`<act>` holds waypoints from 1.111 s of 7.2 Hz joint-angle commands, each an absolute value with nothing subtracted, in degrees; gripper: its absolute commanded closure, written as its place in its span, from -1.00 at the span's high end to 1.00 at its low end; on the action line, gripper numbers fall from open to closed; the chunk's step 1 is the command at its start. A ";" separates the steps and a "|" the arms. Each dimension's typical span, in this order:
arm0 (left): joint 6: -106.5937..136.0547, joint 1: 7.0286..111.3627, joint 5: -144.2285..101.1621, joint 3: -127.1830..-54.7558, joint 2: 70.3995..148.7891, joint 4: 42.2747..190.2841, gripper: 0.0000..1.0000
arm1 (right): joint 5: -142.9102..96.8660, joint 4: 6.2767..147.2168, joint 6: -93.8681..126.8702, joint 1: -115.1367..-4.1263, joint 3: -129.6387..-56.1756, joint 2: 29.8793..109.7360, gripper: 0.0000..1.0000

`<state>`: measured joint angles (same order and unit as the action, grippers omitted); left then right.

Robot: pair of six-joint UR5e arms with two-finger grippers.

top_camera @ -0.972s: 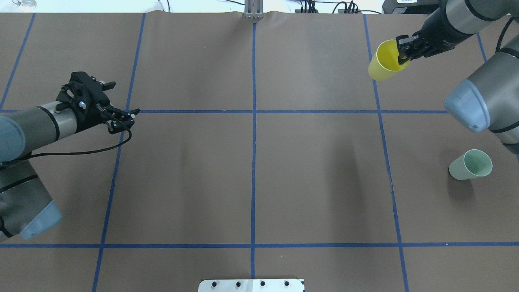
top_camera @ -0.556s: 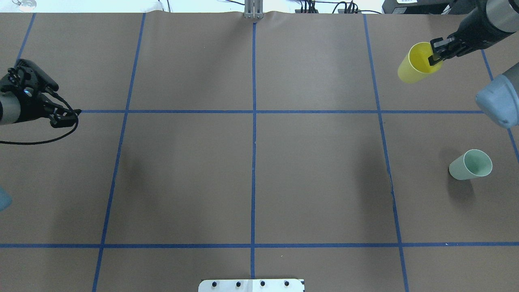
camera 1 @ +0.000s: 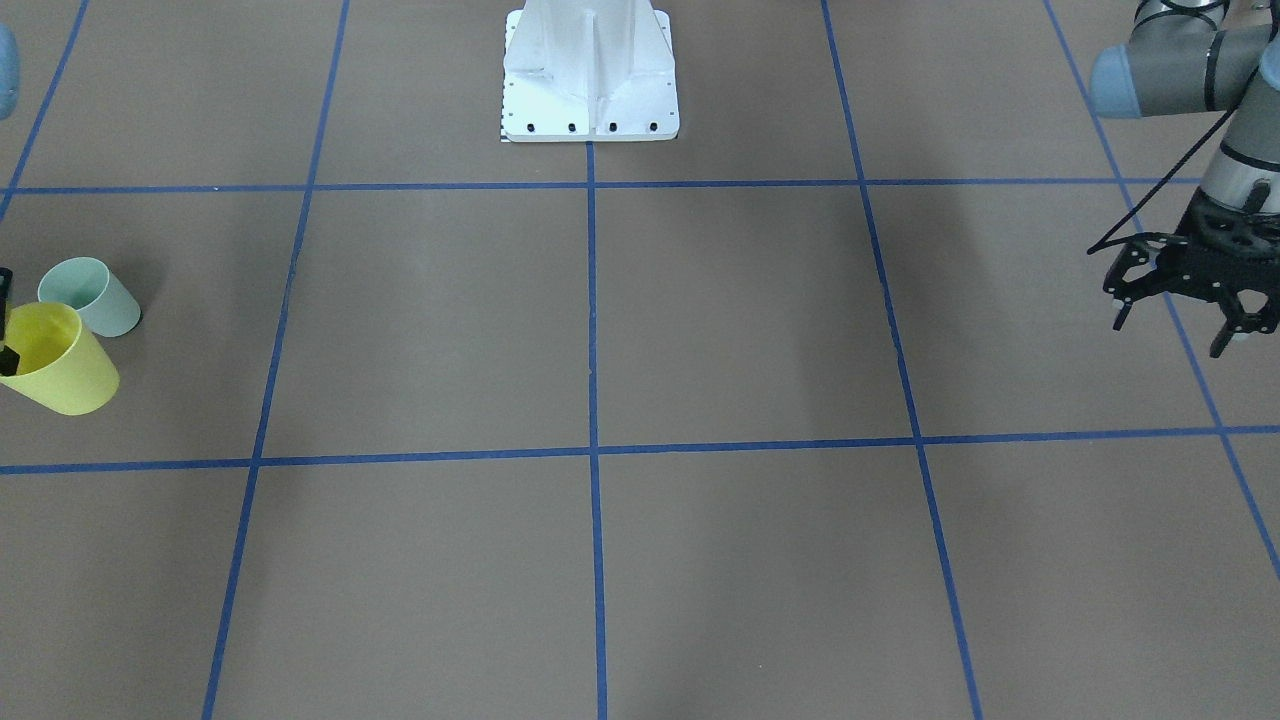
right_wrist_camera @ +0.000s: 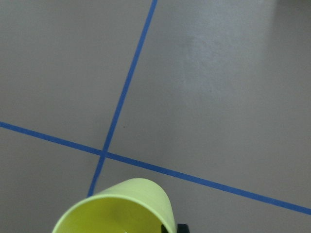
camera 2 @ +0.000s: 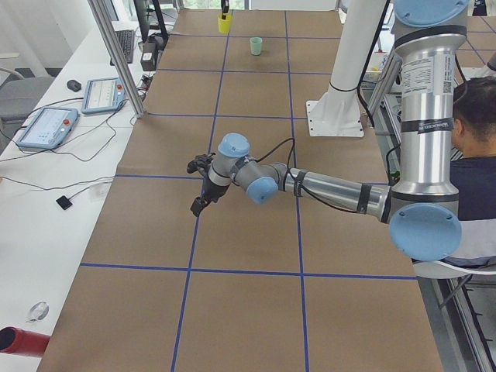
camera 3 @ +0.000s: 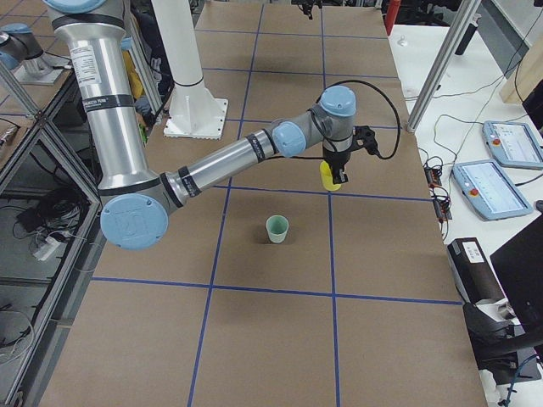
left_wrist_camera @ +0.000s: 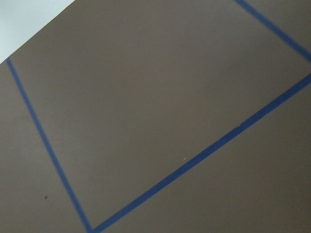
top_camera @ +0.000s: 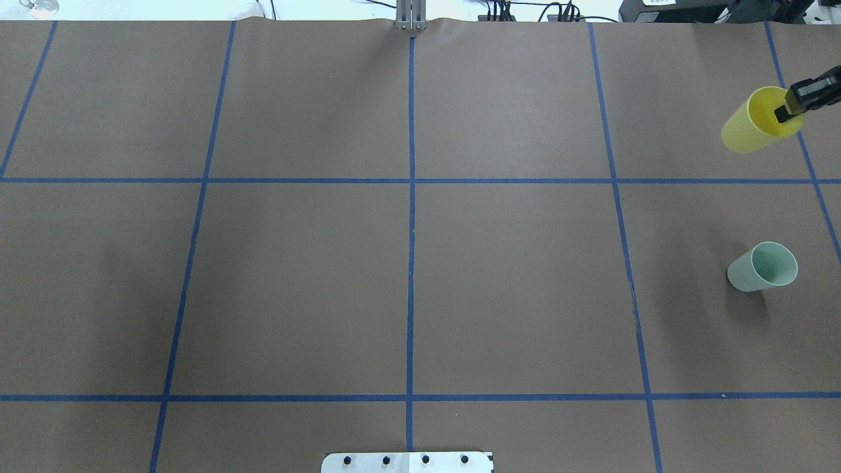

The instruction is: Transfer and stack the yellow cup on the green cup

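While it clamps the rim of the yellow cup, with one finger showing inside the mouth, the right gripper (top_camera: 796, 105) sits near 2 o'clock of the table (top_camera: 407, 263) in the overhead view. The yellow cup (top_camera: 752, 128) hangs tilted from it, its body running toward 8 o'clock from the fingers. The green cup (top_camera: 762, 266) stands upright on the table, mouth up, at 6 o'clock of the yellow one and well apart from it. In the front-facing view the left gripper (camera 1: 1175, 325) hovers at the 3 o'clock edge, pointing down, its fingers spread and holding nothing.
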<state>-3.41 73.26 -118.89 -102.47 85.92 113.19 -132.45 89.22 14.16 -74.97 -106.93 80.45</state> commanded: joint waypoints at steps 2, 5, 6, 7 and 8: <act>-12.57 85.34 -128.67 -101.79 83.60 97.94 1.00 | -136.66 89.21 10.90 -77.08 -107.14 85.33 -1.00; -12.66 86.75 -128.76 -99.86 83.32 91.06 1.00 | -136.76 89.12 6.26 -75.85 -108.88 92.25 -1.00; -12.66 86.75 -128.85 -99.93 83.06 91.05 1.00 | -137.19 88.86 6.24 -75.33 -111.25 95.50 -1.00; -12.74 86.75 -128.93 -100.63 82.27 91.05 1.00 | -137.46 86.94 6.33 -74.19 -111.97 98.06 -1.00; -12.74 86.84 -129.20 -100.81 82.18 91.05 1.00 | -137.46 82.31 7.02 -72.35 -111.80 100.43 -1.00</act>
